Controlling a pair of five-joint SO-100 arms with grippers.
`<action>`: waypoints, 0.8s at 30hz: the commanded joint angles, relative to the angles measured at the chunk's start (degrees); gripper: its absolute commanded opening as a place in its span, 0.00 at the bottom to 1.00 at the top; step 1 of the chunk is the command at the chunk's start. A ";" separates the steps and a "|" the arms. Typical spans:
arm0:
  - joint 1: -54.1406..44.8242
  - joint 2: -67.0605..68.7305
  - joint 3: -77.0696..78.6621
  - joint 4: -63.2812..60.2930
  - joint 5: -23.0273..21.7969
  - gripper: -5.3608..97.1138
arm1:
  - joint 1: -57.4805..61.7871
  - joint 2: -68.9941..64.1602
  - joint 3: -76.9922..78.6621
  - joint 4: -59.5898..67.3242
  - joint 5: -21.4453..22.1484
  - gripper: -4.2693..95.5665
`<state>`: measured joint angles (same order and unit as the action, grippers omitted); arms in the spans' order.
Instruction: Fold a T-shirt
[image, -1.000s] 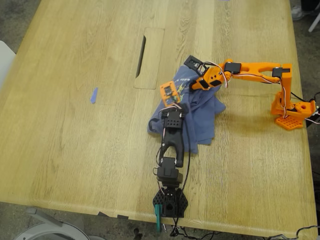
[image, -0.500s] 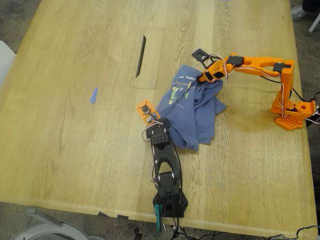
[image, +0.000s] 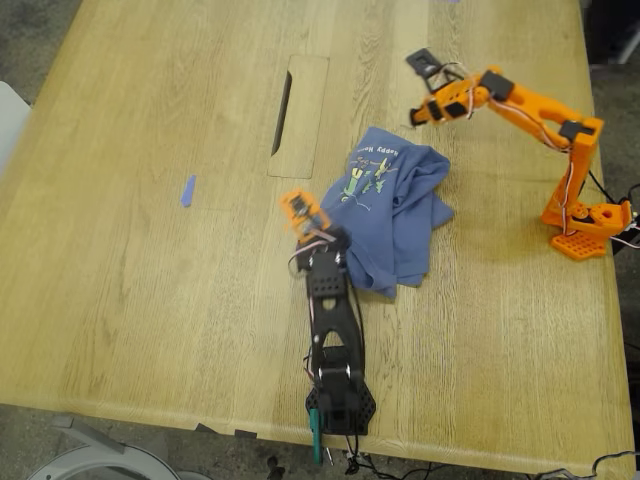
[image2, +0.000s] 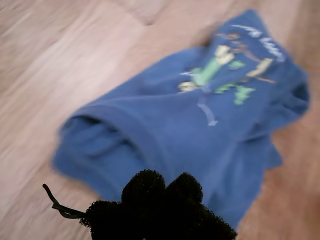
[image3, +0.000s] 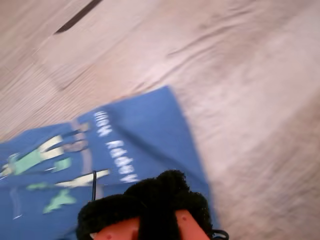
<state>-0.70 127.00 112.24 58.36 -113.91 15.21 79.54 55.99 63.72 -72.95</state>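
One wooden table (image: 150, 300) fills the exterior view, its far edge cut off at the top. On it lies one T-shirt (image: 392, 220), slate blue and bunched into a loose, rumpled heap a little toward the exterior view's right of the table's middle, with the printed chest facing up. There are two arms. The black one (image: 330, 320) reaches up from the near edge and carries my first gripper (image: 303, 212), which sits just beside the heap's edge on the exterior view's left. The orange one (image: 540, 110) stands at the exterior view's right and holds my second gripper (image: 420, 112) above bare wood, apart from the shirt's far corner. One rectangular inset panel (image: 300, 115) with a dark slot lies in the tabletop beyond the shirt. One small blue tape scrap (image: 188, 190) lies well off toward the exterior view's left. The print (image2: 225, 75) is a green-yellow cartoon figure with a line of white lettering (image3: 116, 150) beside it, too blurred in the first wrist view to read. Both wrist views are smeared, and each shows dark fuzzy pads (image2: 162, 192) (image3: 150, 202) at its edge, with orange gripper parts too in the second. No cloth shows between either pair, and I cannot tell how wide either claw stands.
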 joint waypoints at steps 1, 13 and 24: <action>4.57 -8.26 -13.45 -3.34 -0.18 0.05 | -3.78 -1.58 -5.98 0.79 0.44 0.05; 0.62 -22.59 3.52 -28.12 -0.70 0.05 | -4.75 -1.85 19.95 -20.65 0.18 0.05; -11.60 -19.60 13.97 -33.84 -0.53 0.05 | 6.15 0.53 40.25 -36.56 -0.44 0.05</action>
<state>-8.17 103.01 125.95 25.22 -113.99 17.31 77.43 94.66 28.39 -72.77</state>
